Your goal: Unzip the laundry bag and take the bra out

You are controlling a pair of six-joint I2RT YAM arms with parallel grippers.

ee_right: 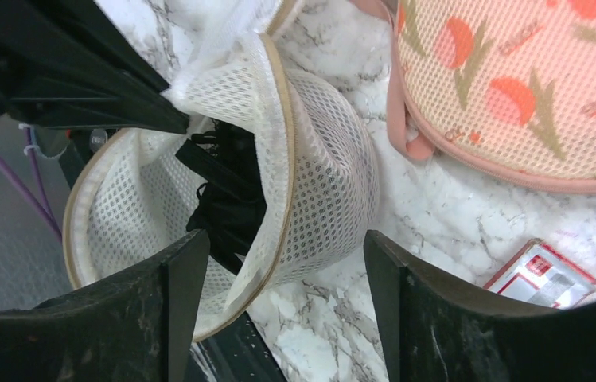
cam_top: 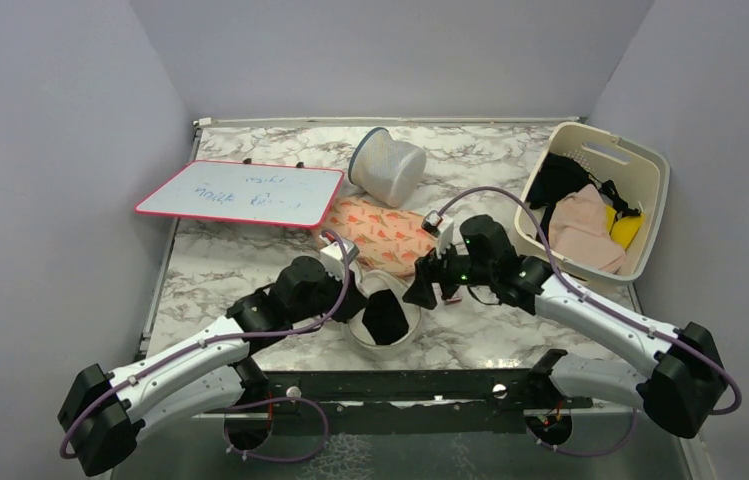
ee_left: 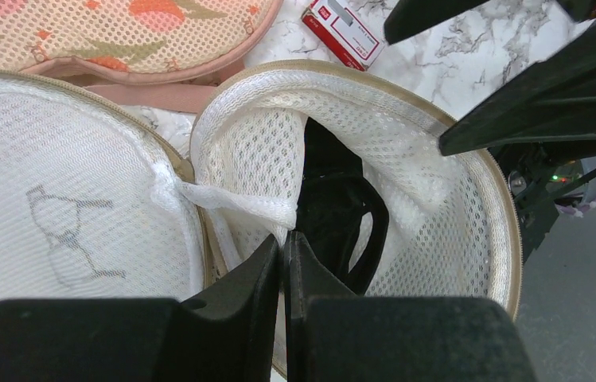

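Left tool (ee_left: 286, 243): clamped shut on a fold of the bag's inner mesh, holding the mouth open.
Right tool (ee_right: 282, 239): fingers spread wide and empty, astride the bag's wall; cannot tell if they touch it.
Bag (ee_left: 453, 239): unzipped, lid flap folded back, at the near edge of the surface (cam_top: 220, 260).
Bra (ee_left: 342, 207): inside the bag, bunched against the wall, one strap loop showing.
Risk, grab: the right tool may close on mesh along with the bra, since the wall lies between its fingers.
Risk, snag: a strap could catch the zip rim and drag the bag.
Risk, slip: the thin fold may pull out of the left tool, and the mouth would collapse.
Edges: the bag sits just inside the near edge; a tug toward the bases could tip it off.
Room: pink pouch (ee_right: 517, 79) just behind, packet (ee_right: 545, 274) near; freest way out is straight up.
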